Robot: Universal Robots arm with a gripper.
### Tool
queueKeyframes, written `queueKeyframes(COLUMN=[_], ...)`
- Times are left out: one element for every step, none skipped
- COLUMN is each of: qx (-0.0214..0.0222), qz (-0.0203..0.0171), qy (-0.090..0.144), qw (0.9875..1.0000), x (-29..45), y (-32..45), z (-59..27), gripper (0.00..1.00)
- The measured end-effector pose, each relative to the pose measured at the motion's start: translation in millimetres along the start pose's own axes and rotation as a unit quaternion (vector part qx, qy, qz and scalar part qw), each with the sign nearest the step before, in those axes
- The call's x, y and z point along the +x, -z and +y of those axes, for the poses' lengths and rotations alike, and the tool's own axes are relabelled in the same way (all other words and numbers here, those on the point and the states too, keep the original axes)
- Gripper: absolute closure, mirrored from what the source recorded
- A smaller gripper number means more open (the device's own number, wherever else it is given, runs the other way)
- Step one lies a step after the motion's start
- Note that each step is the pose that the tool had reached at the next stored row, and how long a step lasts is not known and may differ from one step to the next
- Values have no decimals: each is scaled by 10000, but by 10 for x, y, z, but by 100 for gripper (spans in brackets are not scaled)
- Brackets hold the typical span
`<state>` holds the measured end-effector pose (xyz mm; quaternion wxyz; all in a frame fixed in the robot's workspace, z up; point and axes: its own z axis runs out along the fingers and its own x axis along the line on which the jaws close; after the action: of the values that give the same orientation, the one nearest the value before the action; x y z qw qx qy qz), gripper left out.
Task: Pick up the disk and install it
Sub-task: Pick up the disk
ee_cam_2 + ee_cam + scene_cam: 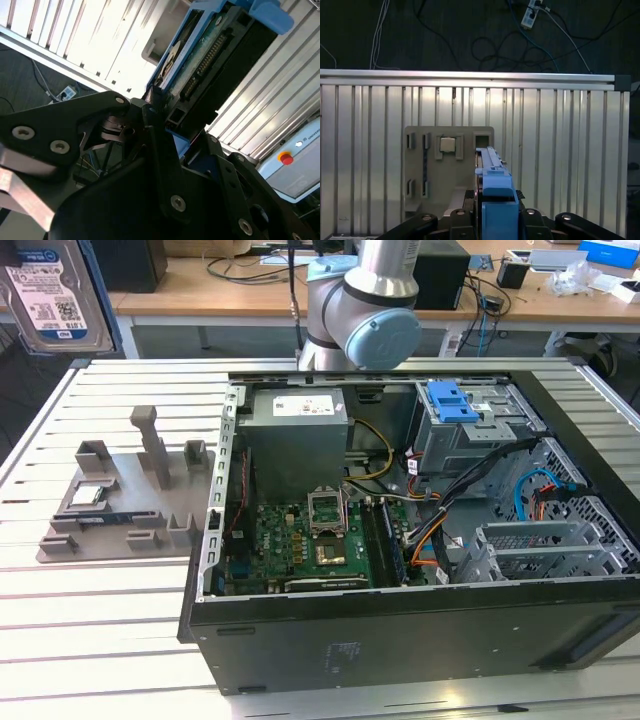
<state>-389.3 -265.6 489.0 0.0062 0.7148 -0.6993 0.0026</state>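
The disk, silver-grey with a white-and-blue label and a blue frame, hangs high at the exterior view's upper left, well above the table. Both wrist views show it edge-on: its green circuit side and blue frame, and its blue frame end. My gripper is shut on it, with the black fingers on either side of the frame. The disk floats over the grey fixture plate.
An open computer case lies on the slatted aluminium table, with a drive bay holding a blue caddy at its back right. The grey fixture plate beside the case carries a small square chip. The arm's base and shoulder stand behind the case.
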Motion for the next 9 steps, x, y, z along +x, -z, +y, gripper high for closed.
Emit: queueKeyframes(qx=[0,0,-1,-1,-1,-1,0,-1,0], qz=[2,4,6,7,8,8,10,11,12], qy=[0,0,0,0,0,0,0,0,0], qw=[10000,10000,10000,10000,10000,10000,10000,10000,10000], x=[0,-1,-2,-2,-3,-3,-4,-4,-4], y=[41,86,145,167,196,219,248,276,300], z=[0,0,0,0,0,1,1,1,1], gripper=[63,63,63,63,63,63,63,63,63])
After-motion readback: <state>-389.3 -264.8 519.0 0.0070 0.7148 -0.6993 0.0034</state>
